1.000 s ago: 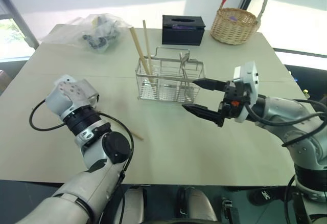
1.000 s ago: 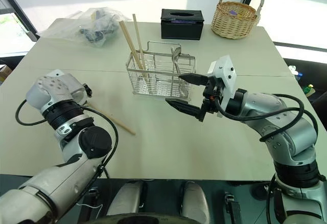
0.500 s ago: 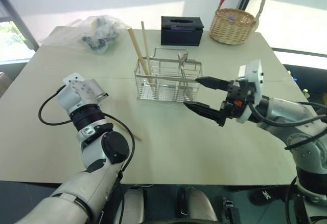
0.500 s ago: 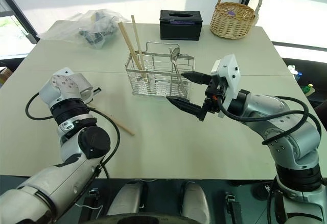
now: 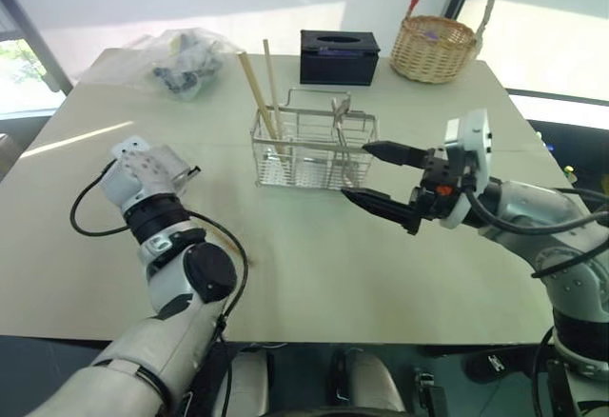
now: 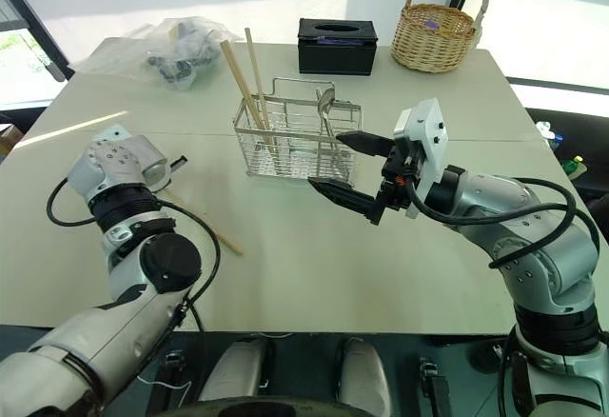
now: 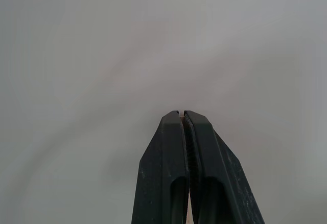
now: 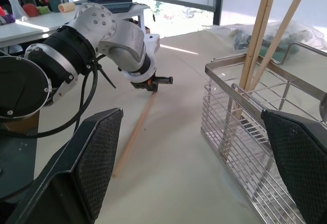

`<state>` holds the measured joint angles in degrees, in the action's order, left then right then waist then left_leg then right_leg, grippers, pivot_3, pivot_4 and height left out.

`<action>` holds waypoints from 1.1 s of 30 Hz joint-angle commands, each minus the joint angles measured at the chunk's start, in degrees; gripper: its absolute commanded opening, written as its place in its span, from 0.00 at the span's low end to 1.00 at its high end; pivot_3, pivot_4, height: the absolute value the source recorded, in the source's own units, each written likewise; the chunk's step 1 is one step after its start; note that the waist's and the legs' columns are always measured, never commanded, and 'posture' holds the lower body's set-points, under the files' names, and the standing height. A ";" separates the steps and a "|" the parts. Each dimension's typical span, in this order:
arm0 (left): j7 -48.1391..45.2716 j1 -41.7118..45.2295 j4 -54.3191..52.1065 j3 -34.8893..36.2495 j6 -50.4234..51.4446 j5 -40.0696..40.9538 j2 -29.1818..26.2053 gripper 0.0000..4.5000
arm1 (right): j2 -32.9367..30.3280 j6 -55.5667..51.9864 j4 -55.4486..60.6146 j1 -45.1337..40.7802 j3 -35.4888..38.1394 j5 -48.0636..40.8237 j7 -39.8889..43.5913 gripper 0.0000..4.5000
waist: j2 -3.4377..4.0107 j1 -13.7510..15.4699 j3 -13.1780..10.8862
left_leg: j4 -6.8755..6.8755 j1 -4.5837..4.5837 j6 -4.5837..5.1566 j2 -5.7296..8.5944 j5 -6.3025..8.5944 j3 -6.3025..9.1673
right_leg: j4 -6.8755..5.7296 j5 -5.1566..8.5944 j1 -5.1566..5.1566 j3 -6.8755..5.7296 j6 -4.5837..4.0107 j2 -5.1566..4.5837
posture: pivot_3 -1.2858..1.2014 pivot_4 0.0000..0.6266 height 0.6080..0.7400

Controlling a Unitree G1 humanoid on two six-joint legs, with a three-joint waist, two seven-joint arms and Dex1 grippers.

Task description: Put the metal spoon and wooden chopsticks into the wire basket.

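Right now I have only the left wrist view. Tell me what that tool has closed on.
Observer: The left tool is shut on one end of a wooden chopstick; the rest lies along the table.
Operator: Give me the wire basket's contents.
Observer: The wire basket holds three chopsticks and the metal spoon.
Operator: Report the right tool.
Observer: The right tool hangs open at the basket's near right end.

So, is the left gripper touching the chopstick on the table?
Touching: in the right wrist view, the left gripper is shut on the end of the chopstick.
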<state>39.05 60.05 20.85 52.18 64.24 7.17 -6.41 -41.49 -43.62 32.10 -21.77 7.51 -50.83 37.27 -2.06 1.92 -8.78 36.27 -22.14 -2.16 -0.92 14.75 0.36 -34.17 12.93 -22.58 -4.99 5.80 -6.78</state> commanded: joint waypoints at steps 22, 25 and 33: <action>-73.25 28.82 11.13 -27.58 -37.47 20.92 -23.31 0.00 | 0.04 -1.98 1.29 -1.71 1.28 -1.29 0.03 1.00 | -0.02 0.21 -0.05 | -0.02 -0.16 0.03 0.01 0.01 -0.05 | 0.04 -0.01 -0.02 -0.04 0.01 -0.03 | 0.52 0.24 0.74; -76.39 25.19 6.89 -32.20 -37.40 20.40 -20.92 0.00 | 0.04 -1.81 1.61 -1.20 1.68 -1.29 -0.54 1.00 | -0.01 0.19 -0.05 | 0.03 -0.15 0.04 0.00 0.00 -0.04 | 0.04 0.00 -0.01 -0.04 0.01 -0.03 | 0.52 0.24 0.74; -77.52 15.15 0.17 -39.30 -38.73 19.23 -15.79 0.00 | -0.57 -1.95 3.17 0.22 3.84 -2.54 -2.72 1.00 | 0.04 -0.14 -0.08 | 0.02 -0.19 0.06 -0.01 0.00 -0.04 | -0.05 -0.01 -0.08 -0.01 0.00 0.00 | 0.52 0.24 0.74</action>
<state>-38.70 74.40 24.23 12.76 26.98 26.38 -21.99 -41.61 -45.91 32.70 -21.65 9.30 -52.29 35.05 -2.02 1.78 -8.87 36.29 -22.34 -2.09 -0.93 14.75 0.32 -34.22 12.92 -22.66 -5.00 5.80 -6.78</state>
